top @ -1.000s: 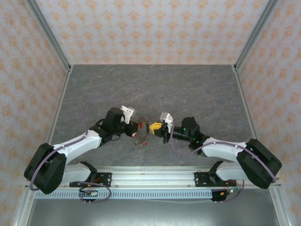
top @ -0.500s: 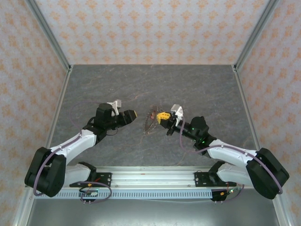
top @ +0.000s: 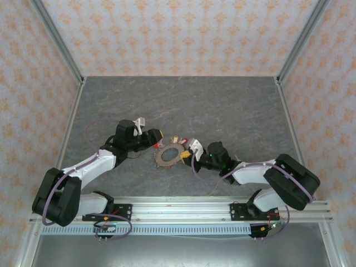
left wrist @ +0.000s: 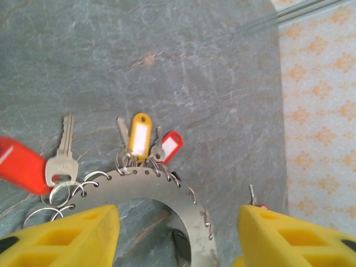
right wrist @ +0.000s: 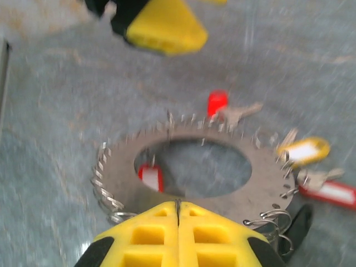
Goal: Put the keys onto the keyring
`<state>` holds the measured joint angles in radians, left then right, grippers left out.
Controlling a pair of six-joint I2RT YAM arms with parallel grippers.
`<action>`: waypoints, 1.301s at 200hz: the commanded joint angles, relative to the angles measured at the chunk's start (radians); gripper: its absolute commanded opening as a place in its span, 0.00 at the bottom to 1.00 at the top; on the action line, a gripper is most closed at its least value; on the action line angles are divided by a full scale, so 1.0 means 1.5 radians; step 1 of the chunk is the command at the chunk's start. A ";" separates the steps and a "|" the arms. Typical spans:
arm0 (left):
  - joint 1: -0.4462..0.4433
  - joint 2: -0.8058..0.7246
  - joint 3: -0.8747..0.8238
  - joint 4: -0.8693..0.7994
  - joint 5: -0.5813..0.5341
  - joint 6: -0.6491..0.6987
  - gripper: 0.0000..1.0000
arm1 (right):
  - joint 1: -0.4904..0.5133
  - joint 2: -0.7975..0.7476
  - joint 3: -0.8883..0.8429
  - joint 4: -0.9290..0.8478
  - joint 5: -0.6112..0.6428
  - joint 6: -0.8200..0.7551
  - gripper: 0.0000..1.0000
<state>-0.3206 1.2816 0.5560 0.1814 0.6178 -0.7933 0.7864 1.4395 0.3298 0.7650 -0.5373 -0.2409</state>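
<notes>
Grey marbled surface (top: 233,111) inside patterned walls (top: 167,33) lies below the keyring (top: 159,159), which your right hand holds up near the middle, a little toward the arm bases. Your left hand (top: 156,136) sits just up and left of it with its yellow fingers (left wrist: 67,236) spread wide. In its wrist view the keyring's arc lies straight ahead between them. Your right hand (top: 188,149) is at the keyring's right rim with its fingers (right wrist: 150,236) pressed together. They overlap the rim in that wrist view, and they pinch the metal. That makes the right hand the nearer one.

The keyring is round, so it offers no long axis. The keys (left wrist: 64,150) hanging from its edge loops fan outward, with their shafts pointing away from the left hand. One small key (left wrist: 253,194) lies apart, off to the right in the left wrist view, and it looks to be not yet on the keyring.

Half a second ago the keyring stood tilted at the right hand's tips, farther up the surface. Now it is lower and more level, still in the right hand's grip, and the right arm has dropped low beside it, while the left hand has edged slightly closer. A second ago both hands met at the keyring.
</notes>
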 commanded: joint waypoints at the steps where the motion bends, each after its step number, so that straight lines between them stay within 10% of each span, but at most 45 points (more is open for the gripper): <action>1: -0.004 0.030 0.001 0.018 0.016 0.018 0.54 | 0.011 0.037 -0.019 -0.001 0.017 -0.066 0.00; 170: -0.025 0.125 0.024 0.014 0.035 0.053 0.42 | 0.024 0.018 0.033 -0.274 0.030 -0.174 0.00; 260: -0.068 0.013 0.093 -0.075 0.034 0.201 0.43 | -0.037 -0.142 0.008 0.052 -0.053 0.001 0.00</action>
<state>-0.4004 1.3788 0.6209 0.1394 0.6613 -0.6266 0.7666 1.2575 0.3271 0.6472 -0.5213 -0.3470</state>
